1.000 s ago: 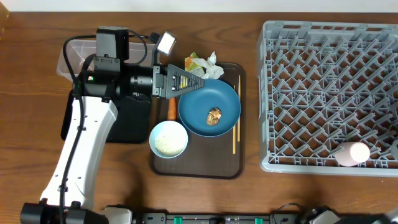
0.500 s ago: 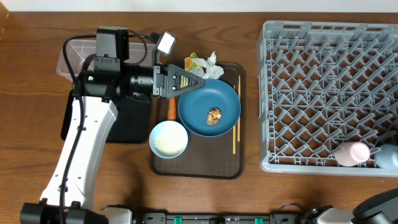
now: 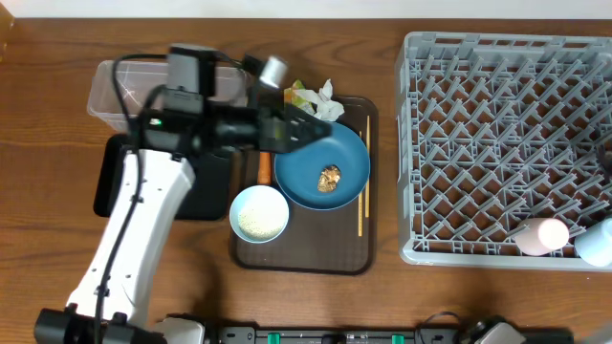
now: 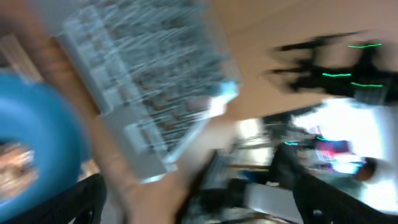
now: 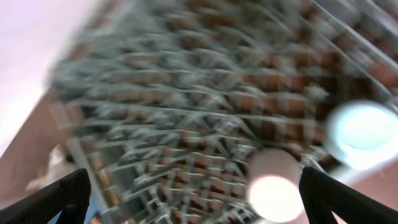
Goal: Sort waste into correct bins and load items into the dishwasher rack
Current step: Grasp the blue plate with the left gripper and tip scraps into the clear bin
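Blue cup (image 3: 596, 242) now lies in the rack (image 3: 411, 143), near-right corner, just beside the pink cup (image 3: 542, 234); 1 s ago only pink was there. Right gripper (image 5: 193, 186) has let go: fingers wide, nothing between, both cups below it. So 2 cups are loaded. Left gripper (image 3: 308, 132), blurred, open and empty, has swung over the dish (image 3: 323, 164) back-left rim. Lump (image 3: 330, 178), bowl (image 3: 259, 212), carrot (image 3: 263, 167), chopsticks (image 3: 361, 212), wrapper (image 3: 298, 98) and tissue (image 3: 325, 100) are unmoved on the serving tray (image 3: 306, 253). Waste is likely next. Room: rack mostly free. Tub (image 3: 110, 91) and black tray (image 3: 105, 186) sit partly under the left arm. Chopsticks lie partly under the dish's right edge, and the bowl touches the dish.
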Motion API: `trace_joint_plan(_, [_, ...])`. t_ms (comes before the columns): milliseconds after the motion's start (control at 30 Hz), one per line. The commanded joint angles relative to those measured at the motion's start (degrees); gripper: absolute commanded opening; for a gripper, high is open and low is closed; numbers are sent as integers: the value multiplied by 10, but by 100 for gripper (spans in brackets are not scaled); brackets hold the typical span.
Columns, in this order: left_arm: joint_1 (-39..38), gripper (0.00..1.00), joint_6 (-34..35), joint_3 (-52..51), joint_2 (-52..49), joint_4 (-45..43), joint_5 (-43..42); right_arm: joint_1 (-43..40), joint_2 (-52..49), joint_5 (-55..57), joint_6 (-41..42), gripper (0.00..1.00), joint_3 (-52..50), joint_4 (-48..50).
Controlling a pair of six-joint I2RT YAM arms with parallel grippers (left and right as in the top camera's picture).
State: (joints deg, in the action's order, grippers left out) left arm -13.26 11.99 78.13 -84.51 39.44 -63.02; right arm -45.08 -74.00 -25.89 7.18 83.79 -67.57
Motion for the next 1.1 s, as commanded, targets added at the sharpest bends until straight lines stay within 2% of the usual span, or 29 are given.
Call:
trace_joint_plan(0, [-57,95,-3,4,9,26,291,68,26,-27,-17,99,4,1])
trace_joint_plan(67, [-85,95,-3,4,5,49,428,107,32,-26,-17,99,4,0])
trace_joint_plan(133, [-108,90,-3,2,-7,69,566,145,32,-7,-1,99,4,-2])
trace_joint_plan(233, [-112,86,-3,-5,-30,79,639,173,31,23,30,99,4,-1])
trace_joint_plan(367, [-93,84,16,-9,-83,88,646,182,31,26,31,99,4,-1])
trace_joint_plan(533, [-76,82,20,-9,-164,83,587,182,31,26,28,97,4,-5])
trace_joint_plan(600, [-76,75,18,-9,-190,77,588,182,31,26,21,97,4,-9])
trace_joint_plan(700, [-76,56,19,-9,-233,69,588,182,31,26,20,96,4,-12])
trace_joint_plan(900, [-76,26,18,-9,-272,48,587,182,31,26,20,95,4,-13])
trace_joint_plan(1067, [-76,25,16,-9,-285,21,587,182,31,25,21,95,4,-11])
